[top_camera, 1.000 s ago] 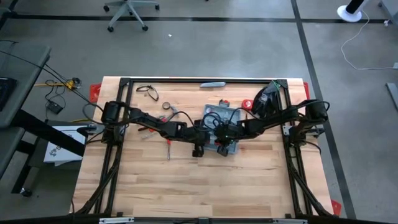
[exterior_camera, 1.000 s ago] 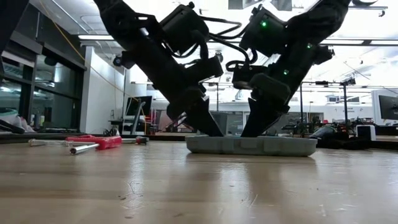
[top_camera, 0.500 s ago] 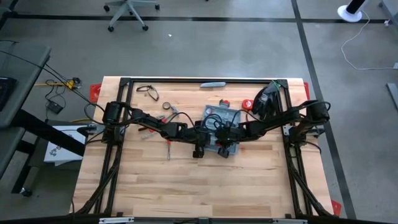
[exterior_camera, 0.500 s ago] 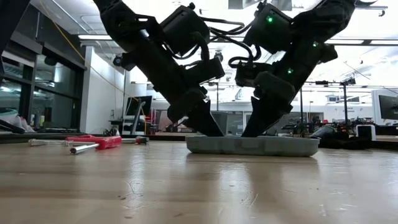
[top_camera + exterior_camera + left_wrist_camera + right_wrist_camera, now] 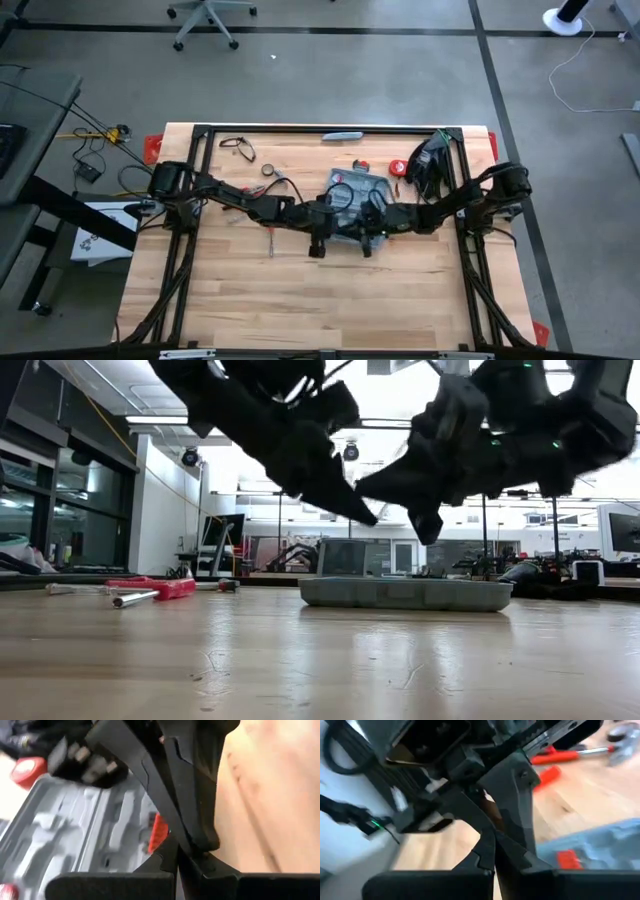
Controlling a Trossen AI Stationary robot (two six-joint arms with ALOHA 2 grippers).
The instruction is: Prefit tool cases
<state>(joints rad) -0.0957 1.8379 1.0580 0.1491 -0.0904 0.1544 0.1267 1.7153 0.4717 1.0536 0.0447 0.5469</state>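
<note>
Low view showed the case (image 5: 405, 593) lying flat on the table (image 5: 300, 660), both grippers raised clear above it. Left gripper (image 5: 362, 515) and right gripper (image 5: 428, 530) hung clenched and empty. Red-handled tools (image 5: 160, 587) lay well left of the case.

The near half of the table (image 5: 300, 310) is bare wood, open to approach. At centre the tool case (image 5: 405, 593) lies flat, with the left gripper (image 5: 362, 515) and right gripper (image 5: 428, 532) closed and raised above it, tips close together, crowding access from overhead. Red-handled tools (image 5: 160, 587) clutter the case's left side. A dark object (image 5: 428, 160) occupies the far right corner.
</note>
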